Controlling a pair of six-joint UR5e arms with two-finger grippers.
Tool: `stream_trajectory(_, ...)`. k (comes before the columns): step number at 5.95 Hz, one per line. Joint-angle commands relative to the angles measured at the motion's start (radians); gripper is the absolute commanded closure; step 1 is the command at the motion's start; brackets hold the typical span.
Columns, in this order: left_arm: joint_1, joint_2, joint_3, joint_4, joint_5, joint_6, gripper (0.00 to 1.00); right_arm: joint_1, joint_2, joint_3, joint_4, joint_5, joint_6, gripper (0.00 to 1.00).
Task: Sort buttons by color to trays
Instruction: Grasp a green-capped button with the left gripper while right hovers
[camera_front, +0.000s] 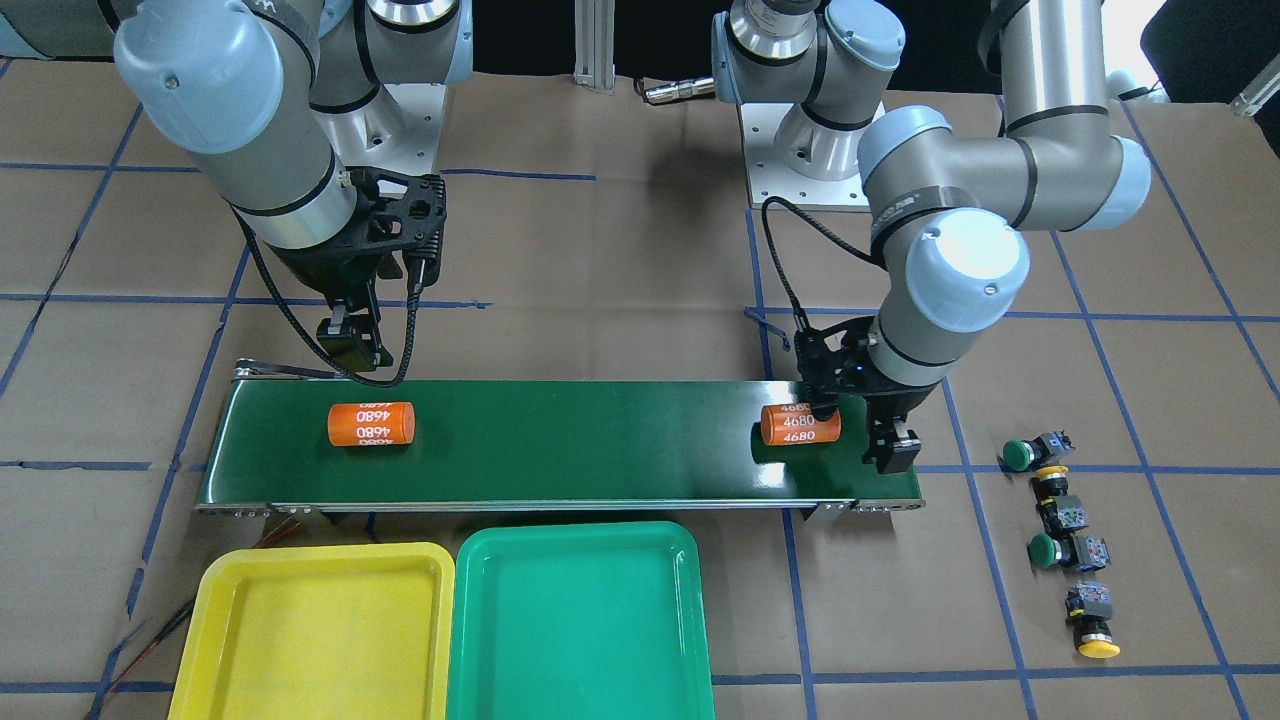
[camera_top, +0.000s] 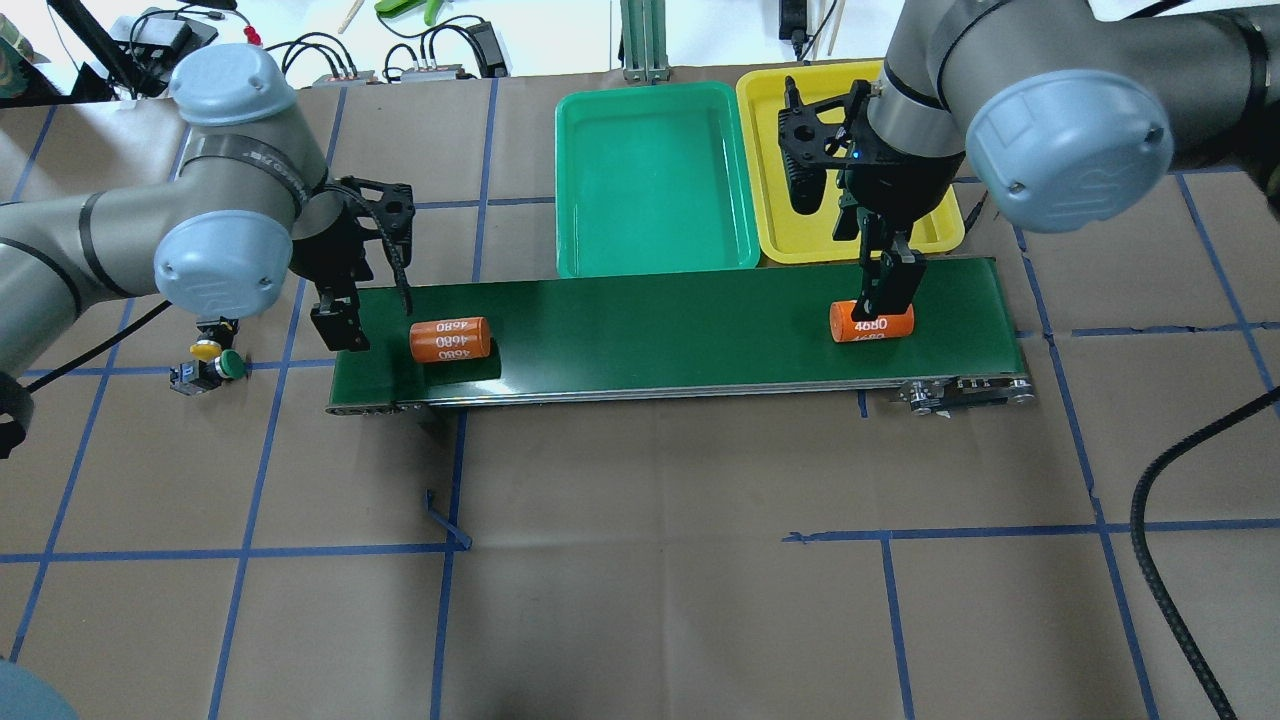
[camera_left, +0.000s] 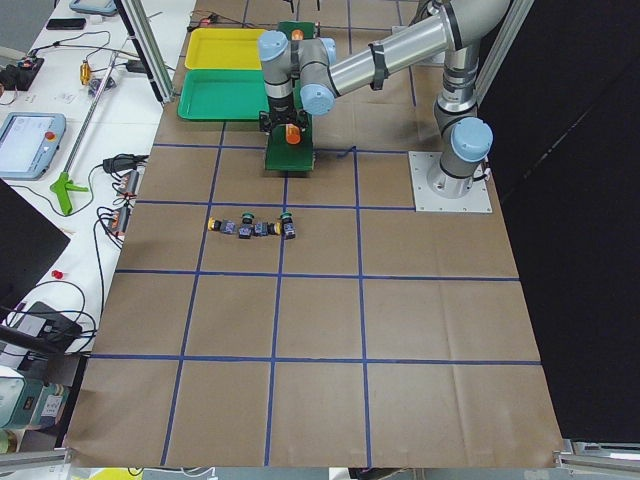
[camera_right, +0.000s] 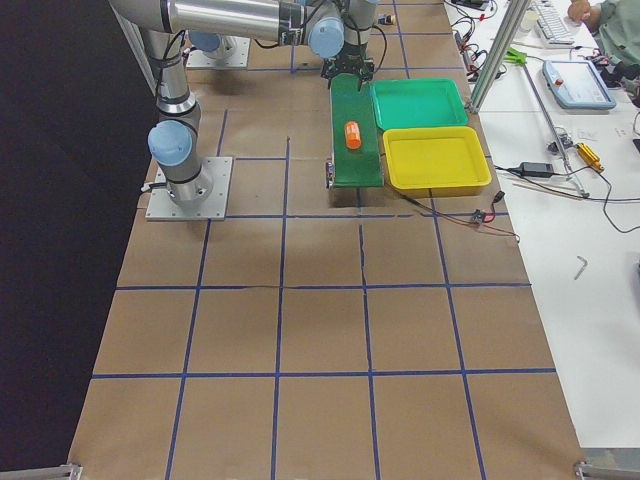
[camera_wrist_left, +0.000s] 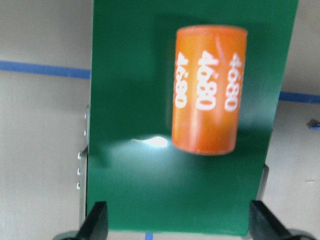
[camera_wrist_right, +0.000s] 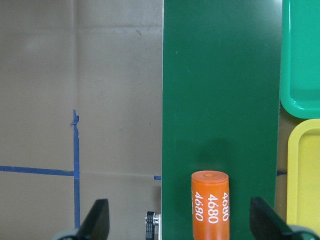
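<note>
Several buttons lie in a row on the paper past the belt's end: a green button (camera_front: 1019, 455), a yellow button (camera_front: 1051, 474), another green (camera_front: 1044, 550) and another yellow (camera_front: 1097, 646). In the overhead view my left arm partly hides the buttons (camera_top: 208, 364). The yellow tray (camera_front: 215, 600) and green tray (camera_front: 480, 600) sit side by side along the belt, nothing in them. My left gripper (camera_front: 862, 432) hangs open over the belt end nearest the buttons. My right gripper (camera_top: 885, 290) hangs open over the other end, above an orange cylinder.
A long dark-green conveyor belt (camera_front: 600, 440) carries two orange cylinders marked 4680, one (camera_front: 371, 423) under my right gripper and one (camera_front: 800, 425) just ahead of my left. Brown paper with blue tape lines covers the table. Cables and tools lie beyond the trays.
</note>
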Motion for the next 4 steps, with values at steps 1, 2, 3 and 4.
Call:
stream_trajectory(1,0.164,0.023,-0.010,-0.008,0.002,0.094,0.02,0.000,0.001,0.000,0.000,-0.002,0.002,0.00)
stream_trajectory(2,0.243,0.020,-0.020,-0.002,0.001,0.141,0.02,0.000,0.000,0.000,0.000,-0.002,0.003,0.00)
stream_trajectory(3,0.325,-0.005,-0.024,0.010,-0.002,0.176,0.02,0.000,0.000,0.000,0.002,-0.002,0.002,0.00)
stream_trajectory(4,0.356,-0.014,-0.027,0.027,-0.004,0.177,0.02,0.000,0.001,0.000,0.002,-0.003,0.002,0.00)
